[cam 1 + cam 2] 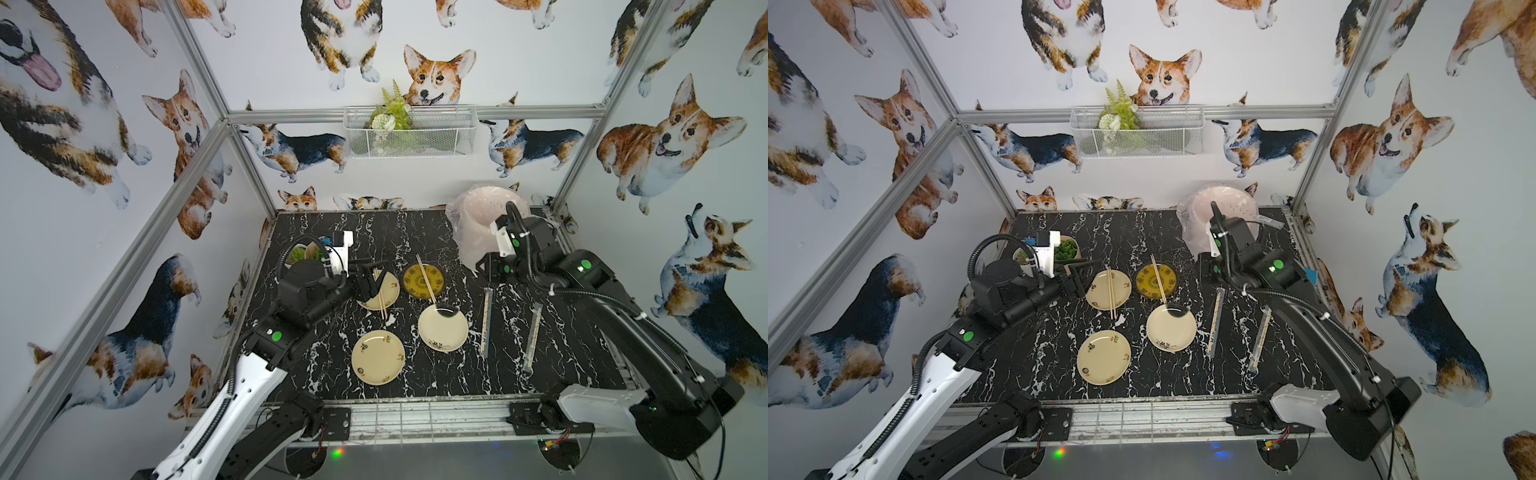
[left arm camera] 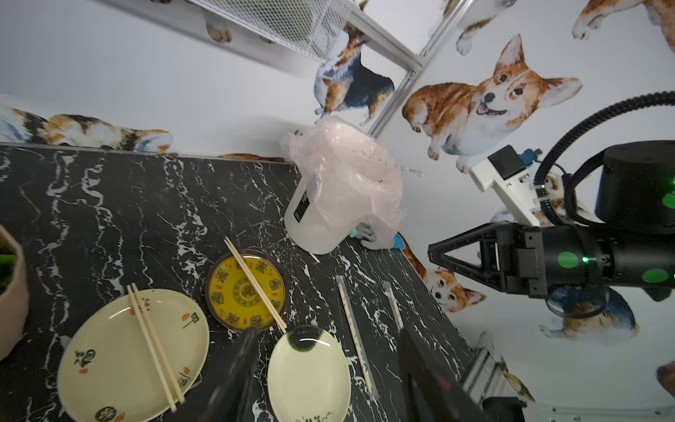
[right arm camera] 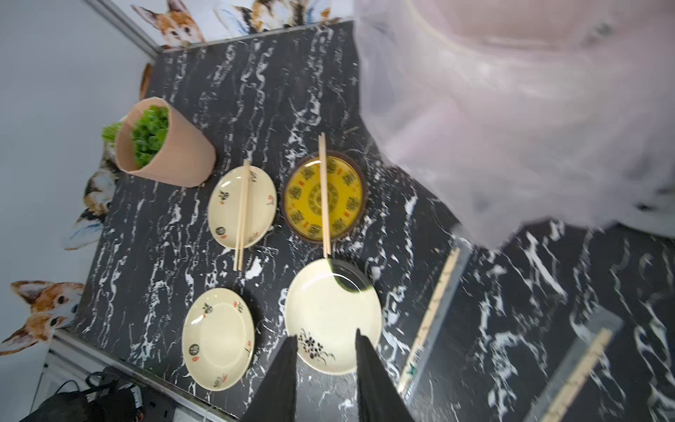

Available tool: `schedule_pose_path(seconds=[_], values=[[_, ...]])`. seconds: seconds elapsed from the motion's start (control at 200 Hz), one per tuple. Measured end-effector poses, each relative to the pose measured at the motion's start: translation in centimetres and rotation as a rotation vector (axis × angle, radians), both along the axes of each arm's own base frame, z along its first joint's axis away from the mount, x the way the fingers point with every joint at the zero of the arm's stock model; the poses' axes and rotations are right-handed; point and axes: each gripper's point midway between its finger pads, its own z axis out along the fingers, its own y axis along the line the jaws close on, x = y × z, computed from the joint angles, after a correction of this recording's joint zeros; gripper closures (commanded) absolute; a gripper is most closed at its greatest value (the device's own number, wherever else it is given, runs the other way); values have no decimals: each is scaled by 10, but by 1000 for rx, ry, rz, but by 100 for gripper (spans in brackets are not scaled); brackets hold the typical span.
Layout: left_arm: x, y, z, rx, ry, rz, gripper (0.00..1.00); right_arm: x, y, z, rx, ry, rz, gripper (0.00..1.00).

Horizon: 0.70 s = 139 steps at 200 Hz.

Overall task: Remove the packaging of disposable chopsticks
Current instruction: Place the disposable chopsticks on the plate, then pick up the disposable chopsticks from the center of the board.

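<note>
Two packaging sleeves, clear, each with chopsticks inside, lie on the right of the table: one (image 1: 487, 322) (image 3: 434, 310) nearer the plates, one (image 1: 533, 336) (image 3: 580, 365) further right. A bare pair of disposable chopsticks (image 1: 379, 295) rests on a cream plate (image 1: 390, 286). Another pair (image 1: 426, 279) lies across a yellow plate (image 1: 415, 282). My left gripper (image 1: 370, 278) (image 2: 327, 330) hovers open and empty beside that cream plate. My right gripper (image 1: 484, 266) (image 3: 325, 334) hangs in front of the bin, above the sleeves' far ends, jaws apart with nothing between them.
A white bin (image 1: 486, 224) with a crinkly clear liner stands at the back right, just behind the right wrist. A potted green plant (image 3: 160, 146) stands at the back left. Two empty cream plates (image 1: 378, 357) (image 1: 443, 328) sit near the front middle.
</note>
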Motion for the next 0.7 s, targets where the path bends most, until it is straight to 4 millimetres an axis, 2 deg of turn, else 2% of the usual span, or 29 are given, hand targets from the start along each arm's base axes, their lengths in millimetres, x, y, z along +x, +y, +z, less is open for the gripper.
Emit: schedule_pose_path(seconds=[0.1,0.185,0.27,0.35,0.441,0.576,0.696], values=[[-6,-29,-6,42,1,-95,36,-25,-31,-32,-47,68,-96,67],[-18,-57,-6,93,-24,-190,36,-45,-46,-68,-76,152,-150,64],[-19,-72,-9,136,-38,-222,36,-60,-56,-105,-112,245,-197,62],[-16,-75,-17,168,-32,-218,36,-69,-60,-137,-139,322,-228,62],[-15,-74,-20,185,-31,-208,35,-70,-60,-168,-169,389,-254,62],[-14,-65,-12,187,-62,-172,34,-64,-50,-203,-196,460,-262,60],[-16,-57,-10,199,-74,-148,34,-59,-44,-224,-219,490,-258,59]])
